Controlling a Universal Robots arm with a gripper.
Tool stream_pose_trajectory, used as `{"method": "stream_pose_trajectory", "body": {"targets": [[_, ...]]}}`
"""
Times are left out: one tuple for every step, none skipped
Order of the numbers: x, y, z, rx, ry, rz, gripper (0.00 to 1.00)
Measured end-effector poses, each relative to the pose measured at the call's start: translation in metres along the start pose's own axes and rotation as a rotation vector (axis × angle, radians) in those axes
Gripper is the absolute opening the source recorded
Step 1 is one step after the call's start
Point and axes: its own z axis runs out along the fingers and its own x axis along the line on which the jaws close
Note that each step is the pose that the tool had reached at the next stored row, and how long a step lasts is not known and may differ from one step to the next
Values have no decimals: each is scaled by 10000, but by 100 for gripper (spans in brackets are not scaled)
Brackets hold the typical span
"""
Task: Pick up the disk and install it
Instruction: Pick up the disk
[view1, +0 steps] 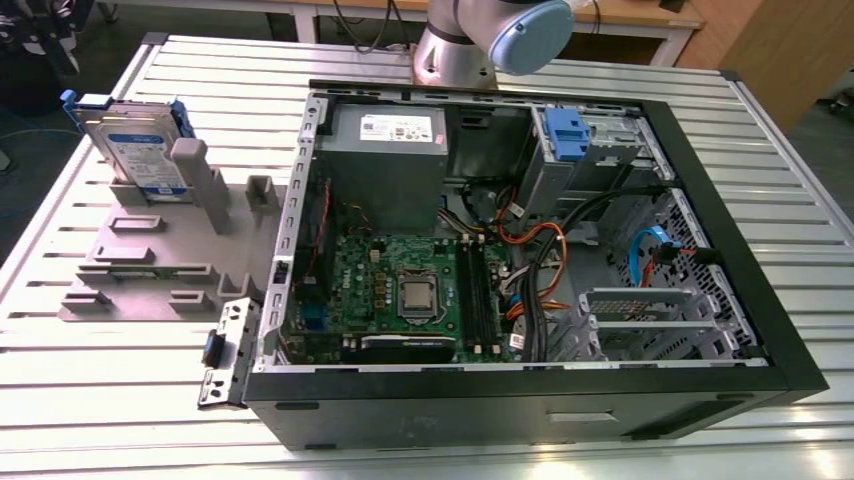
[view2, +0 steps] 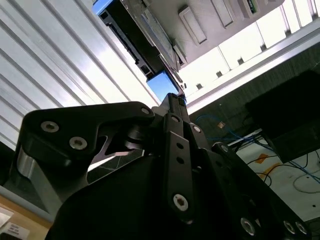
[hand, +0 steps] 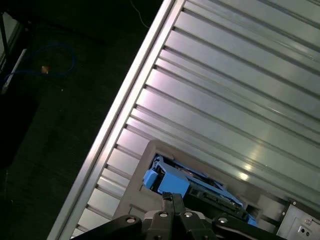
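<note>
The disk (view1: 134, 145) stands upright on its edge in a grey fixture (view1: 147, 262) at the exterior view's left, its white-and-blue label facing out and a blue carrier around it. In both wrist views my gripper (hand: 172, 198) (view2: 175, 99) hangs well above the table with its black fingers together and nothing between them. The fingers point towards the disk's blue carrier end (hand: 167, 181) (view2: 164, 86). The disk's dark edge and label (view2: 150, 35) run away from the fingertips. The gripper is apart from the disk.
An open black computer case (view1: 747, 250) lies on the slatted aluminium table (view1: 747, 130), with a grey power-supply box (view1: 387, 140), a motherboard (view1: 400, 290) and a lone blue bracket (view1: 567, 135) in the drive bay. The arm's base (view1: 461, 45) stands behind the case. The table's edge (hand: 117, 112) drops to a dark floor.
</note>
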Motion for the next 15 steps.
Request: {"method": "stream_pose_trajectory", "body": {"targets": [[0, 0, 0, 0, 3, -55, 11], [0, 0, 0, 0, 5, -109, 11], [0, 0, 0, 0, 7, -165, 11], [0, 0, 0, 0, 9, -219, 11], [0, 0, 0, 1, 11, -272, 11], [0, 0, 0, 1, 14, -324, 11], [0, 0, 0, 1, 16, -377, 11], [0, 0, 0, 2, 17, -428, 11], [0, 0, 0, 2, 20, -483, 11], [0, 0, 0, 2, 22, -533, 11], [0, 0, 0, 2, 24, -583, 11], [0, 0, 0, 2, 26, -632, 11], [0, 0, 0, 2, 28, -680, 11], [0, 0, 0, 3, 30, -727, 11], [0, 0, 0, 2, 32, -768, 11]]}}
